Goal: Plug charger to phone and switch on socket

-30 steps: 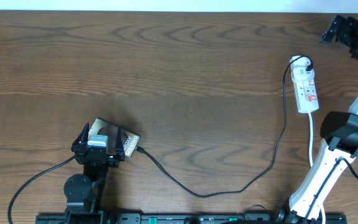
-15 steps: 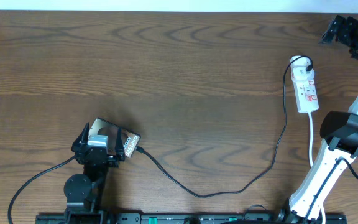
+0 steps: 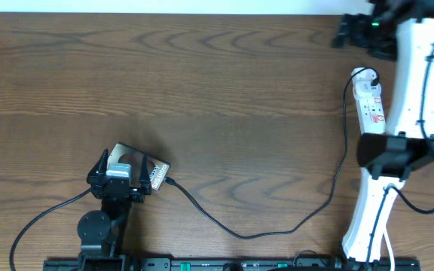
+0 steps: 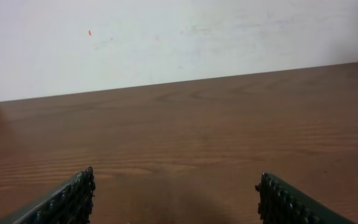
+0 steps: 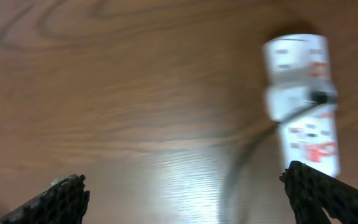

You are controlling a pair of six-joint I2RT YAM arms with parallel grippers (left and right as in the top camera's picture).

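Your right gripper (image 5: pixel 185 186) moves left, wide open, beyond the socket (image 3: pixel 371 105) — set for the switch; left gripper (image 4: pixel 176 196) wide, phone (image 3: pixel 145 172) beneath.

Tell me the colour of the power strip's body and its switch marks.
White power strip with red marks, clearest in the overhead view; the right wrist view is blurred.

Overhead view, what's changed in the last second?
The right arm swung left over the socket, carrying its open right gripper left along the far edge. Nothing grabbed or released. The left gripper, phone and charger stayed put.
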